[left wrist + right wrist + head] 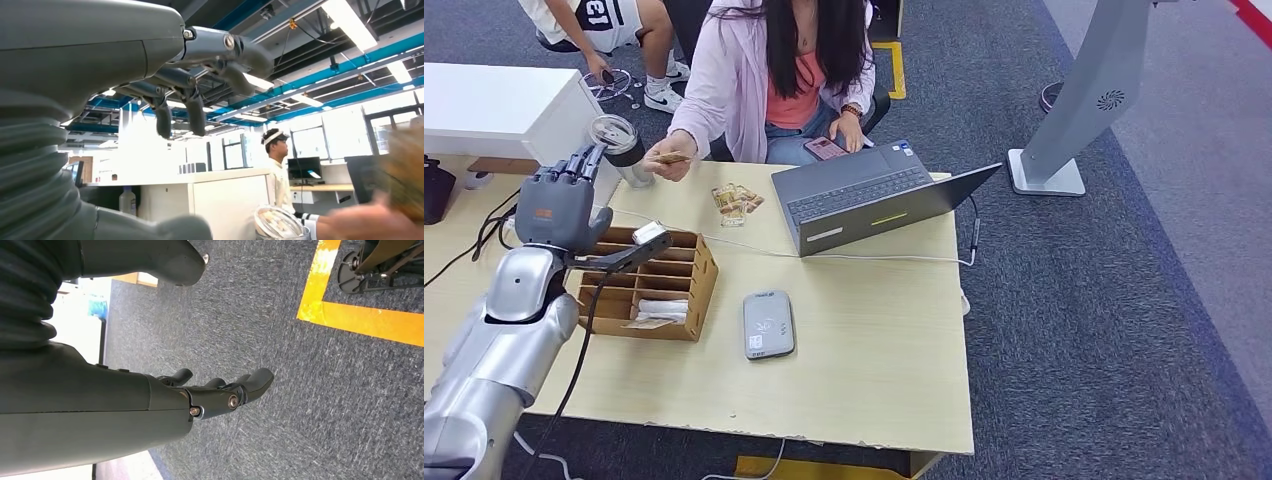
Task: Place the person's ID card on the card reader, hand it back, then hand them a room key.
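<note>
Left hand (559,205) raised above the left part of the light wooden table (864,390), fingers (584,160) spread and pointing toward the far edge; nothing in it. In the left wrist view the same fingers (195,112) hang apart, empty.

The small tan ID card (672,158) is pinched in the hand of the seated person in a pink shirt (754,90), held over the table's far edge. It sits just beyond the robot's fingertips, near but apart, with no contact.

The grey rectangular card reader (768,324) lies flat near the middle of the table, well apart from the left hand. The brown cardboard compartment box (659,285) sits toward the left edge, right under the wrist, with white cards (662,308) in its near slots.

Right hand (220,392) hangs over grey carpet, fingers loosely extended, gripping nothing.

An open grey laptop (874,195) stands at the far right corner.
</note>
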You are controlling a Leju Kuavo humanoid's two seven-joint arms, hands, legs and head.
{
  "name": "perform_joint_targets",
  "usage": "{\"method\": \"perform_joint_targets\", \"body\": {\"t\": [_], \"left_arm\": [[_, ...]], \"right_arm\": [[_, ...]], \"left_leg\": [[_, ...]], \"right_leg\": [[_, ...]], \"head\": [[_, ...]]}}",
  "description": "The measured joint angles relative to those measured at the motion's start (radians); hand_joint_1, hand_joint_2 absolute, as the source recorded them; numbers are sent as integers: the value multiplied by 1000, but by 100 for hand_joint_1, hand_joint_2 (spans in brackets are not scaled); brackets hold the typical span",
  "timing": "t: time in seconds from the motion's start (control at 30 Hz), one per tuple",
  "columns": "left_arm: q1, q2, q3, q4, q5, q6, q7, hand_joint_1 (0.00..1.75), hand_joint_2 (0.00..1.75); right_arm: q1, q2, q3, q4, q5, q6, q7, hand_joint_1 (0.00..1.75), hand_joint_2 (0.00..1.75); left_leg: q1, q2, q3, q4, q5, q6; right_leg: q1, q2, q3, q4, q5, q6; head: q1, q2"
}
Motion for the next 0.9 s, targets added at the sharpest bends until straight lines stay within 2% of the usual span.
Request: {"method": "perform_joint_targets", "body": {"t": [0.1, 0.3, 0.6, 0.9], "left_arm": [[30, 0, 0, -30, 4, 1, -16, 0, 175], [144, 0, 0, -208, 9, -23, -33, 0, 175], [390, 9, 0, -568, 29, -62, -30, 0, 175], [509, 20, -9, -737, 30, -69, -29, 0, 175]], "right_arm": [[0, 0, 0, 0, 0, -8, 0, 0, 175], [1, 0, -3, 0, -3, -23, -5, 0, 175], [4, 0, -33, 0, -26, -51, -4, 0, 175], [5, 1, -53, 0, -37, -65, 2, 0, 175]], "left_leg": [[0, 0, 0, 0, 0, 0], [0, 0, 0, 0, 0, 0], [0, 1, -1, 0, -1, 0], [0, 1, -1, 0, 0, 0]], "right_leg": [[0, 0, 0, 0, 0, 0], [0, 0, 0, 0, 0, 0], [0, 0, -2, -1, 0, 0], [0, 1, -2, -1, 0, 0]], "head": [[0, 0], [0, 0], [0, 0], [0, 0]]}}
